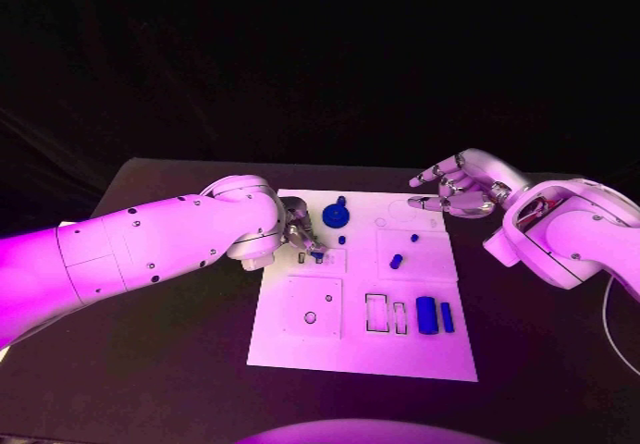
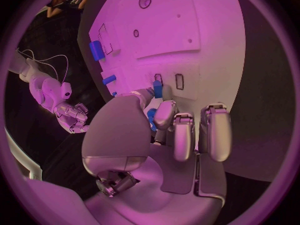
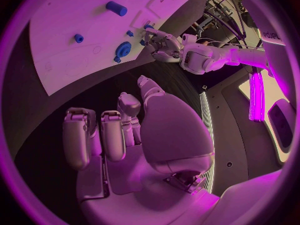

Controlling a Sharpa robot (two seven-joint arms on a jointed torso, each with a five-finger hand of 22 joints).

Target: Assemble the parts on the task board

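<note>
The task board (image 1: 360, 356) lies flat in the middle of the black table (image 1: 174, 370), and everything here sits in relation to it. Toward its near end, on the right half, a large blue block (image 1: 427, 314) lies next to a thinner blue bar (image 1: 447, 316), with two outlined slots (image 1: 387, 314) just to their left. Farther up, right of centre, a short blue peg (image 1: 396, 262) lies tilted, and a tiny blue piece (image 1: 413, 238) rests beyond it.

At the board's left edge, about midway up, the left hand (image 1: 296, 239) reaches in over the plate — its fingertips are curled around a small blue part (image 2: 157, 90) beside two small slots (image 2: 169, 80), pinching it above the board. Just beyond those fingers a round blue disc (image 1: 337, 215) lies near the far end.

The right hand (image 1: 453, 190) hovers off the board's far right corner, above the dark table — fingers loosely curled and apart, holding nothing.
</note>
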